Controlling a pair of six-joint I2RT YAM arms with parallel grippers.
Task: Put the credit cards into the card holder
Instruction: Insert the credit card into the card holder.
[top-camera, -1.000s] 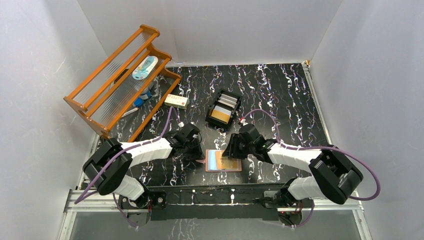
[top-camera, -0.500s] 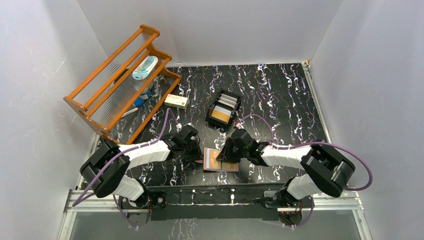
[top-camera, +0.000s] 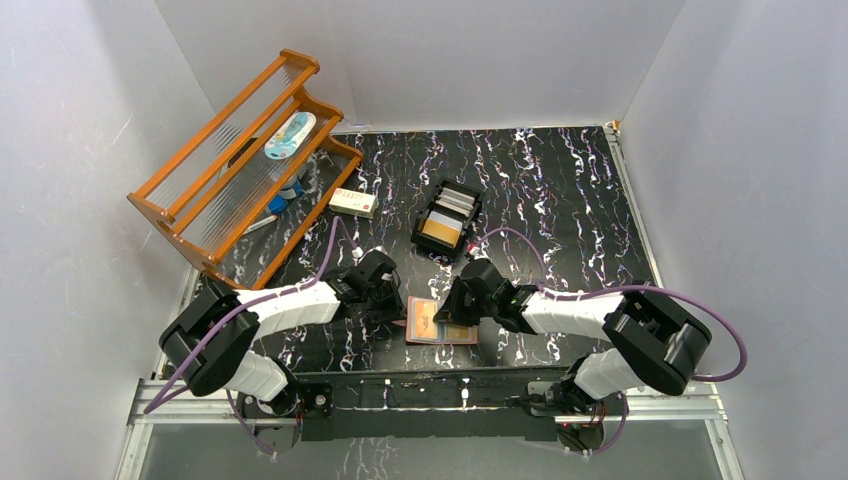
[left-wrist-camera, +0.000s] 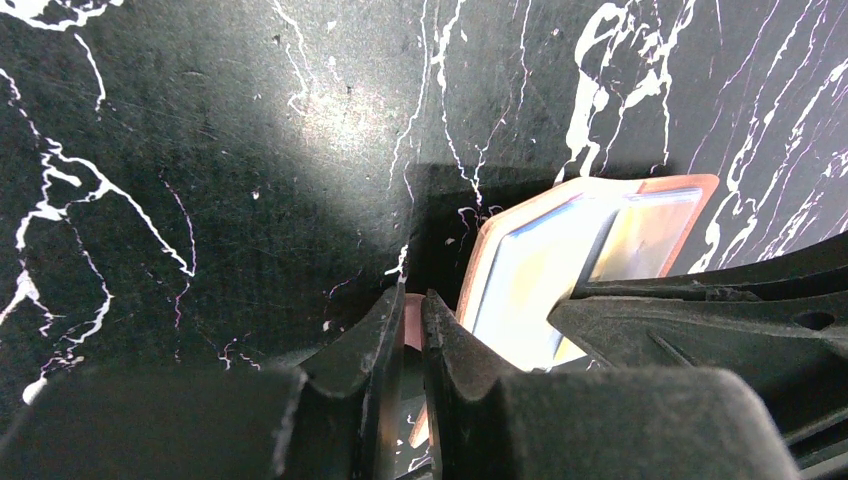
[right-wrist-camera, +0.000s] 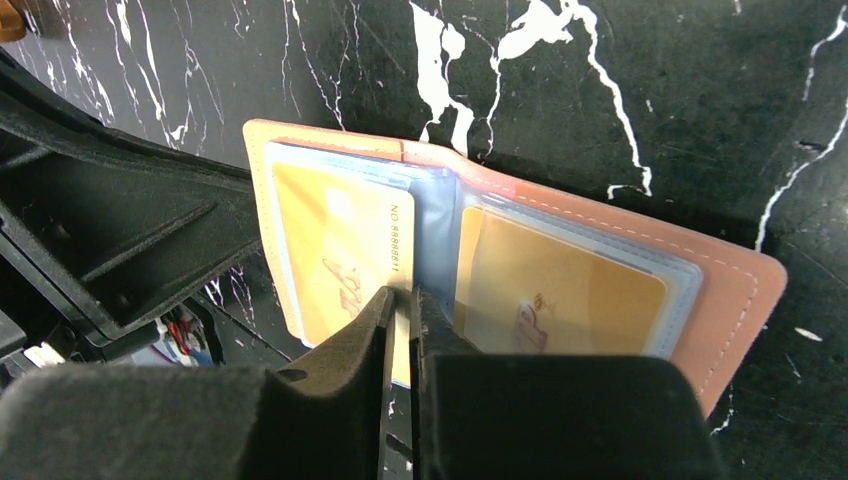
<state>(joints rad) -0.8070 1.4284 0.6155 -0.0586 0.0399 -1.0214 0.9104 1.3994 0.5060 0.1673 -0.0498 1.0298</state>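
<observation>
The salmon-brown card holder (top-camera: 425, 322) lies open on the table near the front edge, between my two grippers. My left gripper (left-wrist-camera: 413, 318) is shut on the holder's salmon tab at its left edge. My right gripper (right-wrist-camera: 402, 310) is shut on the near edge of a gold credit card (right-wrist-camera: 335, 245) that lies at the holder's left clear sleeve; I cannot tell how deep it sits. A second gold card (right-wrist-camera: 560, 285) sits inside the right sleeve. More credit cards, gold (top-camera: 440, 232) and silver-grey (top-camera: 456, 199), stand in a black slotted tray behind.
The black slotted tray (top-camera: 421, 236) stands mid-table. A white-and-red small box (top-camera: 353, 203) lies left of it. A wooden rack (top-camera: 235, 165) with small items fills the back left. White walls close in the back, left and right.
My right gripper with the gold card has moved left, and the holder has shifted a little left with it. Over the last half second almost nothing has moved.
</observation>
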